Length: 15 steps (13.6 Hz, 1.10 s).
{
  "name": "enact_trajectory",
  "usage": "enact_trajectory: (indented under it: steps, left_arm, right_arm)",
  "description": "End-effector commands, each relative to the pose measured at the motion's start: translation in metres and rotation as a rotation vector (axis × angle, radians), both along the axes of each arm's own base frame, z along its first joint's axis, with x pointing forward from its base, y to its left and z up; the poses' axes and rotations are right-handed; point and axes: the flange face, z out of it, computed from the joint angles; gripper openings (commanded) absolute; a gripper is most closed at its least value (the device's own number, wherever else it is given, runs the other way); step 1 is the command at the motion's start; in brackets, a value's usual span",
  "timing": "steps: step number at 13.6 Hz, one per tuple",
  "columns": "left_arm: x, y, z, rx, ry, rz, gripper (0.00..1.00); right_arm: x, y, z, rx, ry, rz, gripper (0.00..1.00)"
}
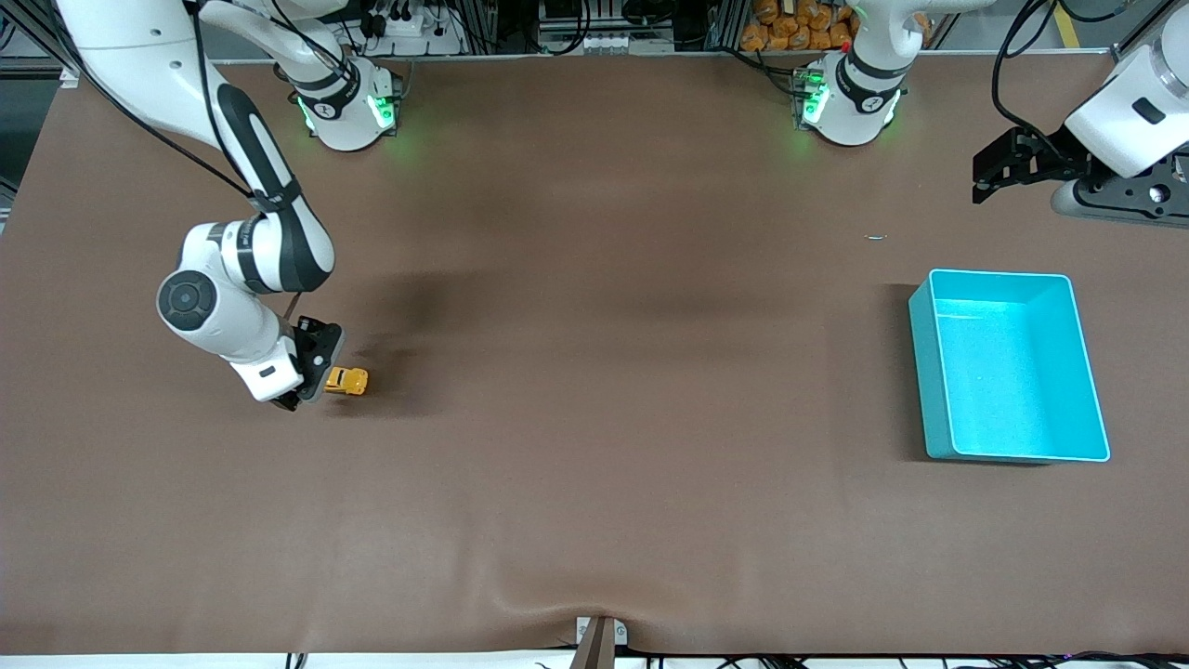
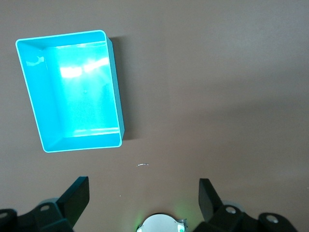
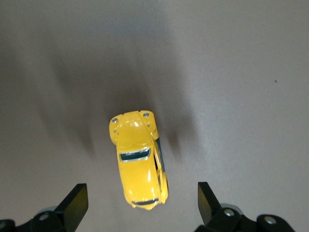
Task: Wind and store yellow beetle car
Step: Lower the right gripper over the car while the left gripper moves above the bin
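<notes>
The yellow beetle car (image 1: 347, 380) stands on its wheels on the brown table near the right arm's end. My right gripper (image 1: 311, 367) hovers low beside and partly over it, open and empty. In the right wrist view the car (image 3: 138, 159) lies between and just ahead of the two open fingertips (image 3: 77, 203), touching neither. The turquoise bin (image 1: 1012, 364) stands empty near the left arm's end. My left gripper (image 1: 999, 177) waits in the air over the table past the bin, open and empty; its view shows the bin (image 2: 29, 87) below.
Both arm bases (image 1: 346, 107) stand along the table's edge farthest from the front camera. A small pale scrap (image 1: 875, 237) lies on the table between the left base and the bin. A wide stretch of brown table lies between the car and the bin.
</notes>
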Motion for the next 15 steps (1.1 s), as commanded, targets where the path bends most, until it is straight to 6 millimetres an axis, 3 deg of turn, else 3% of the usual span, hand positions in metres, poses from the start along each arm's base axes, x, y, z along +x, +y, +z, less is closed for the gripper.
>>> enact_trajectory:
  steps: [1, 5, 7, 9, 11, 13, 15]
  left_arm:
    - [0.002, -0.001, -0.003, -0.004, 0.011, 0.013, 1.0]
    - [0.012, -0.006, -0.018, -0.014, 0.024, 0.006, 1.0]
    - [0.022, -0.006, -0.036, -0.013, 0.056, 0.006, 1.0]
    - [0.03, 0.0, -0.052, -0.005, 0.083, 0.016, 1.0]
    - [0.041, -0.004, -0.07, -0.006, 0.097, 0.01, 1.0]
    - [0.045, -0.008, -0.081, -0.002, 0.105, 0.033, 1.0]
    - [0.04, -0.015, -0.09, -0.001, 0.103, 0.063, 1.0]
  right_arm:
    - [0.002, 0.003, -0.008, 0.001, -0.003, 0.07, 0.93]
    - [-0.001, 0.011, -0.021, 0.002, 0.008, 0.12, 0.86]
    - [-0.002, 0.011, -0.025, 0.001, 0.016, 0.143, 0.72]
    - [-0.002, 0.012, -0.028, 0.001, 0.021, 0.152, 0.66]
    - [-0.003, 0.013, -0.032, 0.0, 0.026, 0.19, 0.5]
    - [-0.003, 0.013, -0.034, 0.001, 0.029, 0.227, 0.37]
    - [-0.003, 0.012, -0.036, 0.0, 0.03, 0.235, 0.31]
